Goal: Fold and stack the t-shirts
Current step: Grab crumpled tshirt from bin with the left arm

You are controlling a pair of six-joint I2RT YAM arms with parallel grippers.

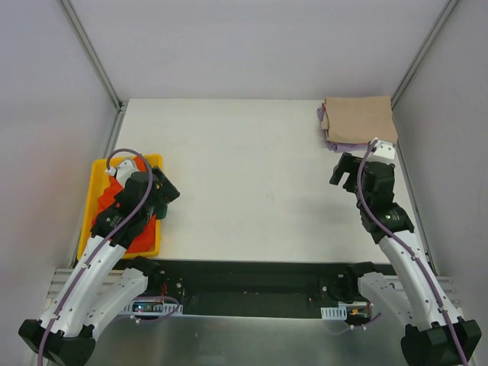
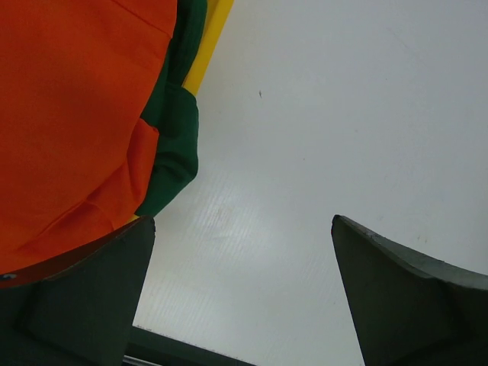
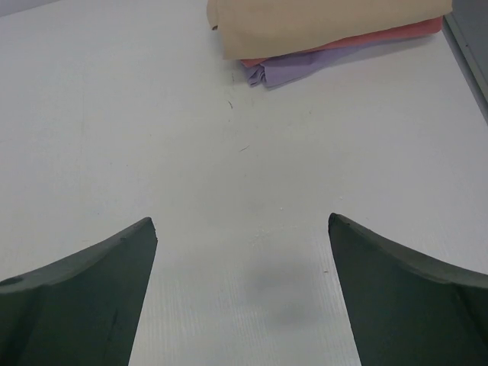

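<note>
Left pincer [image 2: 242,223]: gaping wide, holding nothing, beside bright orange-red cloth t-shirt [image 2: 69,114].
Right pincer [image 3: 242,221]: gaping wide, holding nothing, facing folded tan cloth t-shirt [image 3: 320,23].

Middle of the white table [image 1: 244,175] is wide open, plenty of room to pass through. Left edge is blocked by the yellow tray [image 1: 97,163] with the orange-red shirt [image 2: 69,114] and dark green shirt [image 2: 174,137] heaped in it; far right corner holds the folded stack [image 1: 358,120].
</note>
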